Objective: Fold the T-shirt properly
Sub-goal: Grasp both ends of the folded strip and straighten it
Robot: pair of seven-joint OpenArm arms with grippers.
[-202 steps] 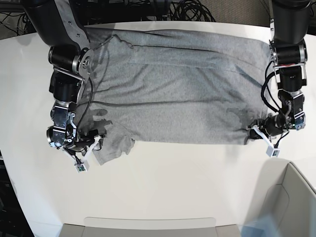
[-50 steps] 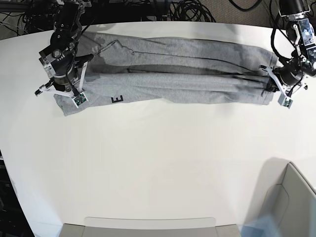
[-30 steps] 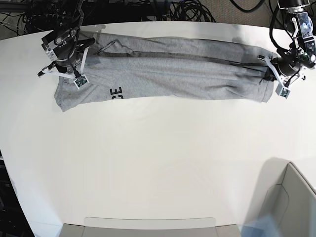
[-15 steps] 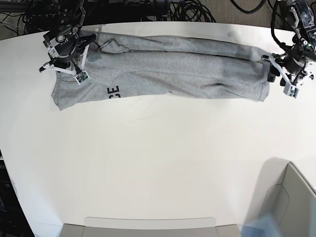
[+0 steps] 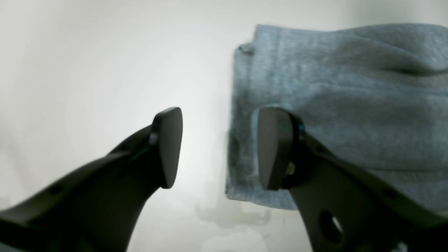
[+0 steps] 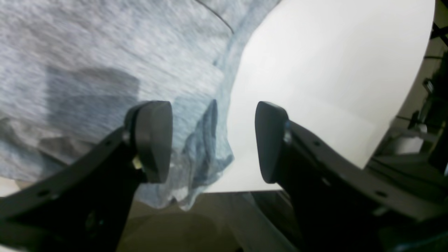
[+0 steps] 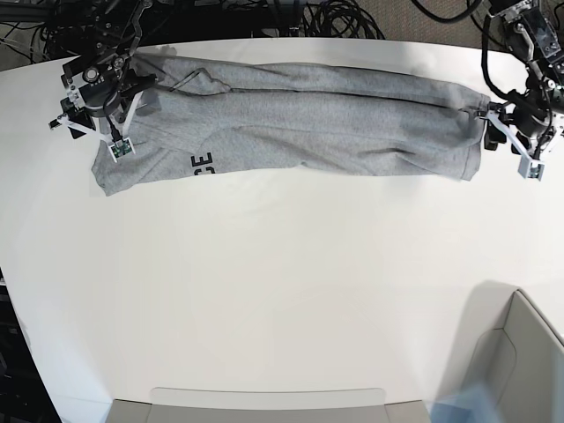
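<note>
The grey T-shirt (image 7: 300,123) lies folded into a long band along the table's far edge, with black letters (image 7: 204,163) showing near its left end. My right gripper (image 7: 92,132) hovers open over that left end. In the right wrist view the right gripper (image 6: 213,143) spans the shirt's edge (image 6: 105,52) without pinching it. My left gripper (image 7: 511,145) stands open just off the band's right end. In the left wrist view the left gripper (image 5: 218,150) is half open, one finger (image 5: 276,147) over the shirt's hem (image 5: 332,87), the other over bare table.
The white table (image 7: 282,282) stretches toward the camera from the shirt. A grey bin (image 7: 520,352) stands at the near right corner and a flat tray (image 7: 264,405) at the near edge. Cables (image 7: 335,18) hang behind the far edge.
My left gripper has gone from shut on the shirt's end to half open and has let go. Both grippers have risen and moved well toward the far edge. The shirt has settled flat as a band.
</note>
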